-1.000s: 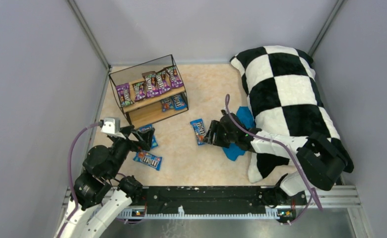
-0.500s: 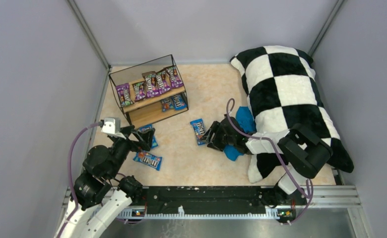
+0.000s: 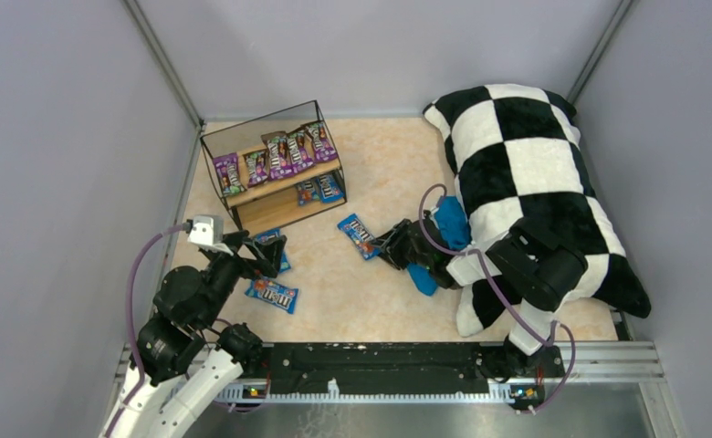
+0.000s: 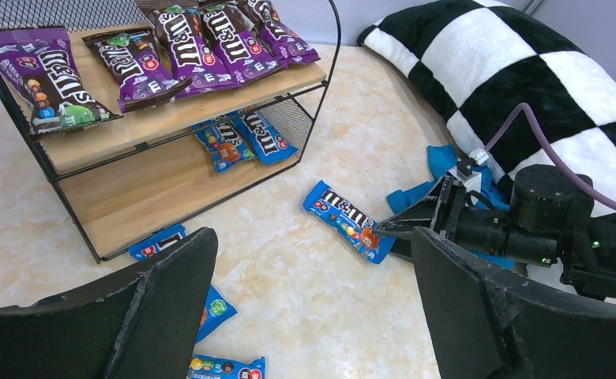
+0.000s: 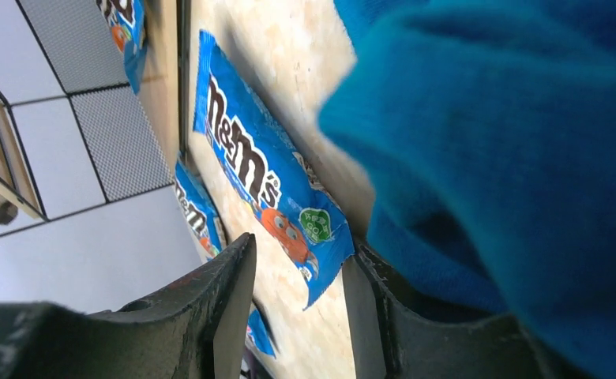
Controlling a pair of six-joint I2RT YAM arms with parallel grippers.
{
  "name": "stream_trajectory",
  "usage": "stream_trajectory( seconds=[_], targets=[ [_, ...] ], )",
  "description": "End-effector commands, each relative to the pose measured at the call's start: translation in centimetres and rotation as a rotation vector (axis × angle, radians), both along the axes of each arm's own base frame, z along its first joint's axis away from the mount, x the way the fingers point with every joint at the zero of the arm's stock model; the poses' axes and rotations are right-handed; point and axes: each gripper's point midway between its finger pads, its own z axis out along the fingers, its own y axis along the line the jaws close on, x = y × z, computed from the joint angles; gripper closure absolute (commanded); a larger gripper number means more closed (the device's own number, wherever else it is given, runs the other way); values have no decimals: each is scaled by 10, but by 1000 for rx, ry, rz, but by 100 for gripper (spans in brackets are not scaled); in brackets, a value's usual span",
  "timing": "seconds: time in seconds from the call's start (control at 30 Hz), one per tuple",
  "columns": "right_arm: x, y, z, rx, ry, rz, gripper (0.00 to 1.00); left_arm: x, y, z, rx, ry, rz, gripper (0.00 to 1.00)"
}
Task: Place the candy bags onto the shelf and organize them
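Observation:
The shelf (image 3: 243, 182) stands at the back left with several purple candy bags (image 3: 282, 152) on its top board and two blue bags (image 3: 320, 190) on the lower board. My right gripper (image 3: 387, 249) is low over the floor and closing. The near end of a blue candy bag (image 3: 356, 234) lies between its fingers, as the right wrist view (image 5: 301, 254) shows. My left gripper (image 3: 267, 255) is open and empty over another blue bag (image 3: 279, 258). A third blue bag (image 3: 273, 294) lies nearer the front. The left wrist view shows the shelf (image 4: 170, 170) and the right gripper (image 4: 392, 230).
A big black-and-white checkered pillow (image 3: 526, 155) fills the right side. A blue cloth (image 3: 448, 224) lies bunched against it, right behind my right gripper. Grey walls close in the left, back and right.
The blue bag at my right gripper has slid and turned toward the shelf. The right arm has folded further left. The left arm has not moved.

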Motion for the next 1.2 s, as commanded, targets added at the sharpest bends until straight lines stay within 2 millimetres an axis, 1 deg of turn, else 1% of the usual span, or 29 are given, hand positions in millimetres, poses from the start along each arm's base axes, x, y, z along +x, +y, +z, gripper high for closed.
stream_trajectory(
  seconds=[0.0, 0.1, 0.13, 0.2, 0.23, 0.27, 0.3, 0.43, 0.47, 0.53, 0.57, 0.67, 0.8, 0.97, 1.07, 1.13, 1.17],
  targets=[
    [15, -23, -23, -63, 15, -134, 55, 2, -1, 8, -4, -31, -3, 1],
    [21, -20, -24, -43, 10, -140, 56, 3, -2, 7, -2, -28, -8, 1],
    [22, -19, -24, -37, 11, -144, 57, 3, -2, 8, -3, -28, -7, 2],
    [25, -17, -24, -19, 4, -146, 65, 2, -2, 8, -4, -30, -6, 1],
    [25, -16, -23, -10, 1, -144, 72, 3, -2, 8, -3, -33, -4, 2],
    [25, -14, -20, 2, -5, -140, 75, 3, -1, 7, 1, -30, 0, 2],
    [26, -12, -16, 16, -14, -132, 81, 4, -1, 6, 4, -27, 1, 2],
    [22, -5, -2, 40, -51, -76, 98, 6, -3, 4, 10, -16, 0, 1],
    [19, -5, 1, 46, -56, -64, 100, 6, -3, 3, 12, -14, 0, 2],
    [14, -4, 8, 69, -74, -43, 100, 7, -3, 3, 14, -10, 0, 1],
    [5, 1, 19, 100, -87, 12, 100, 7, -2, 3, 13, -10, 5, 1],
    [-6, 7, 31, 123, -103, 52, 100, 6, 0, 3, 11, -12, 15, 1],
    [-20, 23, 53, 169, -135, 119, 100, 6, 1, 3, 9, -12, 21, 1],
    [-33, 52, 82, 206, -182, 195, 100, 6, 0, 3, 9, -11, 16, 2],
    [-40, 76, 94, 239, -198, 245, 100, 5, 2, 5, 3, -17, 21, 2],
    [-41, 91, 103, 269, -204, 265, 100, 4, 3, 7, -4, -27, 25, 1],
    [-41, 98, 104, 281, -203, 271, 100, 3, 4, 7, -6, -31, 26, 1]
  ],
)
